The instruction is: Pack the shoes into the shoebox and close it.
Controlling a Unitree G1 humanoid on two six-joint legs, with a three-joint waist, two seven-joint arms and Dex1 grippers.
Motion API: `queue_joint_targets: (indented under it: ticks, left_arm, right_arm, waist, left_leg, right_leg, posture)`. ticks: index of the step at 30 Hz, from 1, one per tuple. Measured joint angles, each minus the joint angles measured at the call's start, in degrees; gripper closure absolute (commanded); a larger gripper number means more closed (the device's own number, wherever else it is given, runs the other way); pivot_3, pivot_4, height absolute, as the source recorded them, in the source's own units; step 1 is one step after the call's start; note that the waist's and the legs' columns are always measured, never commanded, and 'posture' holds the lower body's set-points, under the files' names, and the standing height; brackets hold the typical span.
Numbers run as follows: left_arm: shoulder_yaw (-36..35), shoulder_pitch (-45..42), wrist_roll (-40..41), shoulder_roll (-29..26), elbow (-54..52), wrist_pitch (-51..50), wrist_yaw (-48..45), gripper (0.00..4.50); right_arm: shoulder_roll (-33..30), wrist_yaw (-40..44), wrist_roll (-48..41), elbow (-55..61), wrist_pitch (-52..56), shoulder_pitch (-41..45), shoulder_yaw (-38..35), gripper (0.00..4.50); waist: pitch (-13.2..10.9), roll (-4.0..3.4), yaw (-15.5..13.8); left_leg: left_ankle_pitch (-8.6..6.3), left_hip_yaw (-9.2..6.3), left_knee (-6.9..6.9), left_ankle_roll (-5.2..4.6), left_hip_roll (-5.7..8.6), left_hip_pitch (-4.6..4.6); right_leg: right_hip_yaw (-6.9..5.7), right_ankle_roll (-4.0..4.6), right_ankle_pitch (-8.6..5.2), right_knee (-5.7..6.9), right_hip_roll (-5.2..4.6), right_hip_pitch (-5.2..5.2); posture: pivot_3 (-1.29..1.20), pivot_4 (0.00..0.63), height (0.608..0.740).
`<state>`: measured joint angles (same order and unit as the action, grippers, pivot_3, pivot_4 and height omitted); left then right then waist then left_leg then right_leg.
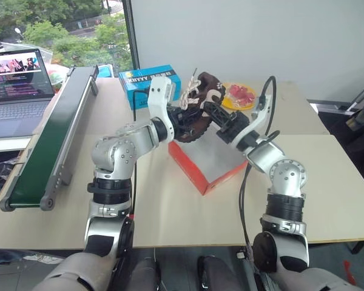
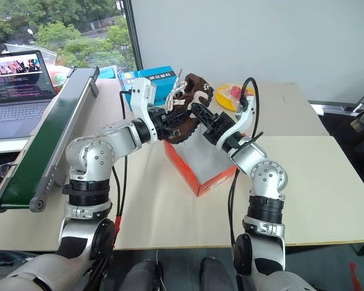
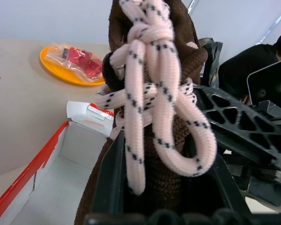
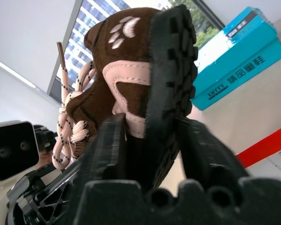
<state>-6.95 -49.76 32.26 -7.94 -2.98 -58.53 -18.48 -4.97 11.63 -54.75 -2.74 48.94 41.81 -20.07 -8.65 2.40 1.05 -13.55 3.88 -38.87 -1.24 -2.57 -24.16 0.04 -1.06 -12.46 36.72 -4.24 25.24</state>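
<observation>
Left eye view: in the upper middle of the frame, a dark brown shoe with white laces hangs above the open red-orange shoebox, which sits on the pale counter with its white inside facing up. The left end effector comes in from the left and is clamped on the shoe. The right end effector comes in from the right with its fingers around the sole end. Behind them, in the upper middle, lies a blue box with white lettering, and to its right a yellow plate with red packets. A green conveyor runs down the left side, and a laptop stands at the far left.

Left wrist view: the left end effector's black fingers press on the shoe at lower centre, the knotted laces draped over them. The shoebox shows at lower left, the plate at upper left.

Right wrist view: the right end effector's two fingers straddle the shoe's black sole, closing on it but not yet gripping it. The blue box sits at upper right.
</observation>
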Motion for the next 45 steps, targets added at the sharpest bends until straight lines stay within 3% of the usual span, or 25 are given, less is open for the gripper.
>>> queue_joint_targets:
  ticks: [1, 2, 3, 9, 13, 18, 23, 33, 45]
  left_arm:
    - [-0.1, 0.0, 0.0, -0.2, -0.1, -0.2, 0.0, 3.89]
    - [-0.4, 0.3, 0.1, -0.5, -0.6, -0.4, 0.1, 3.09]
    - [-0.8, 0.6, 0.4, -0.6, -1.1, -0.6, 0.1, 2.89]
    - [-2.4, 4.1, 3.9, -5.0, -3.9, -3.1, -1.8, 0.67]
    - [-3.4, 5.8, 3.8, -12.6, -4.8, -3.1, -4.7, 0.65]
    - [-2.4, 10.4, 1.1, -17.1, -5.1, -1.2, -5.8, 0.65]
    - [-0.4, 12.9, 0.5, -14.8, -7.0, 0.5, -4.8, 0.65]
    - [-0.9, 18.7, 0.5, -10.1, -12.8, 0.9, 0.5, 0.65]
    - [-2.0, 21.7, 0.4, -7.9, -15.0, 1.2, 4.2, 0.65]
  right_arm:
    - [-0.1, 0.1, 0.1, -0.3, 0.0, 0.3, 0.2, 3.94]
    - [-0.2, 0.3, 0.3, -0.8, -0.1, 0.7, 0.6, 4.01]
    - [-0.4, 0.5, 0.5, -1.2, -0.3, 0.9, 0.8, 4.05]
    - [-4.6, 1.8, 2.9, -4.2, -3.1, 3.9, 0.2, 4.14]
    - [-11.9, 7.8, 8.4, -6.3, -3.2, 7.7, 6.1, 4.15]
    - [-25.6, 26.1, 25.9, -12.4, -6.1, 16.6, 27.7, 4.15]
    - [-24.4, 37.5, 34.8, -27.9, -11.7, 21.1, 36.5, 4.15]
    - [-20.2, 43.3, 48.1, -61.6, -25.5, 31.5, 37.3, 4.15]
    - [-19.7, 41.7, 56.4, -72.0, -30.1, 31.5, 35.0, 4.15]
  waist:
    - [0.0, 0.0, 0.0]
    - [0.0, 0.0, 0.0]
    - [0.0, 0.0, 0.0]
    - [0.0, -0.03, -0.2]
    - [-0.1, -0.22, 0.2]
    - [-0.2, -0.29, 0.1]
    - [-0.2, -0.28, -0.5]
    - [-0.2, -0.29, -0.3]
    - [-0.2, -0.3, -0.4]
  left_leg:
    - [0.0, 0.0, 0.01, 0.0, 0.0, 0.0]
    - [0.0, -0.01, 0.01, 0.0, -0.01, 0.0]
    - [0.0, -0.01, 0.01, 0.0, -0.01, -0.01]
    - [0.0, -0.01, -0.02, 0.0, 0.02, -0.02]
    - [0.0, 0.01, 0.05, 0.0, 0.02, 0.03]
    - [0.0, 0.05, 0.02, 0.0, 0.02, 0.02]
    - [0.0, 0.12, -0.02, 0.0, 0.06, -0.08]
    - [-0.01, 0.11, 0.0, 0.0, 0.06, -0.05]
    - [0.0, 0.1, 0.0, 0.03, 0.08, 0.05]
  right_leg:
    - [0.0, 0.0, 0.0, 0.0, 0.01, 0.0]
    - [-0.02, 0.0, 0.0, 0.0, 0.01, 0.0]
    - [-0.02, 0.0, 0.0, 0.0, 0.01, 0.0]
    - [-0.01, -0.02, 0.0, 0.01, -0.03, 0.01]
    - [0.05, -0.02, -0.01, 0.0, 0.02, 0.03]
    - [0.02, -0.03, -0.02, -0.32, 0.03, 0.0]
    - [-0.02, -0.1, 0.04, -0.53, -0.05, -0.05]
    - [0.07, -0.13, 0.08, -0.53, -0.09, -0.03]
    - [0.07, -0.14, 0.1, -0.51, -0.12, -0.14]
  posture:
    - [0.0, 0.15, 0.74]
    - [0.0, 0.15, 0.74]
    - [0.0, 0.15, 0.74]
    - [0.0, 0.15, 0.74]
    - [0.0, 0.15, 0.74]
    - [0.0, 0.15, 0.74]
    - [0.0, 0.15, 0.74]
    - [0.0, 0.15, 0.74]
    - [0.0, 0.15, 0.74]
